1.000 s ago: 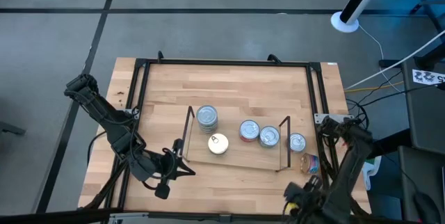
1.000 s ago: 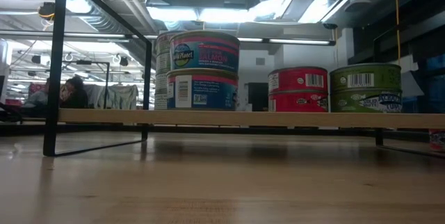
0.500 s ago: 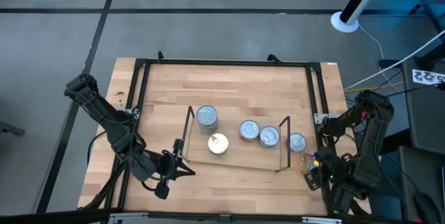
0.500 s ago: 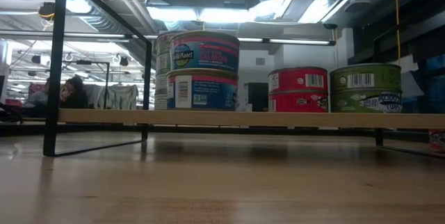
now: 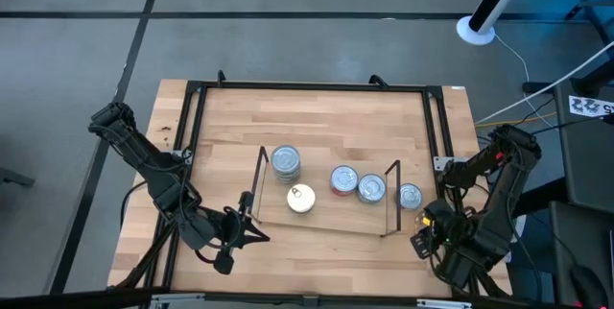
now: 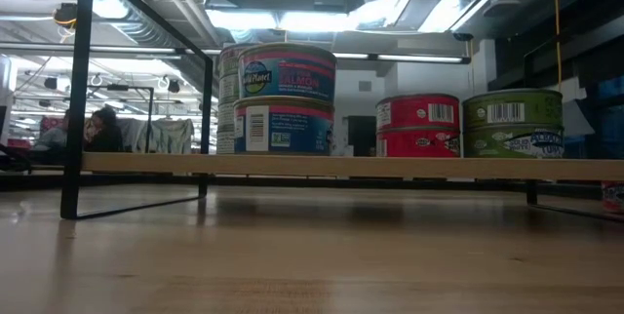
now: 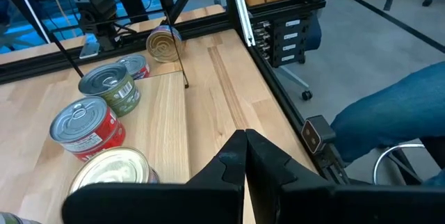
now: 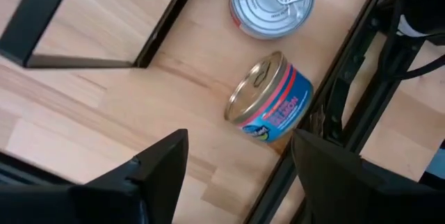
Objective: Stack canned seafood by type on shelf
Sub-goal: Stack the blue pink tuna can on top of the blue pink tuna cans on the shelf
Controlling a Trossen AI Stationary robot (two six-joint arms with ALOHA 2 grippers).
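A light-wood table (image 5: 317,117) ringed by a black frame stood on grey flooring, with ceiling lights and ducts beyond it and a seated person (image 6: 97,131) far back in the low view. The shelf (image 5: 321,215) lay near the table's middle, its long axis running along the front edge, wire uprights at both short ends. 4 tin positions showed on it: a silver-topped stack (image 5: 286,162) at the board's rear left, a gold-topped stack (image 5: 300,199) just in front, then a red stack (image 5: 344,180) touching a green stack (image 5: 371,188). 2 tins sat off the shelf by the table's right edge: 1 silver-topped tin (image 8: 272,3) upright and 1 gold-topped tin (image 8: 270,102) tipped on its side. The right gripper (image 8: 236,165) hovered over that tipped tin, fingers spread and empty. The left gripper (image 7: 245,156), fingers clenched on nothing, waited at the table's front-left corner.
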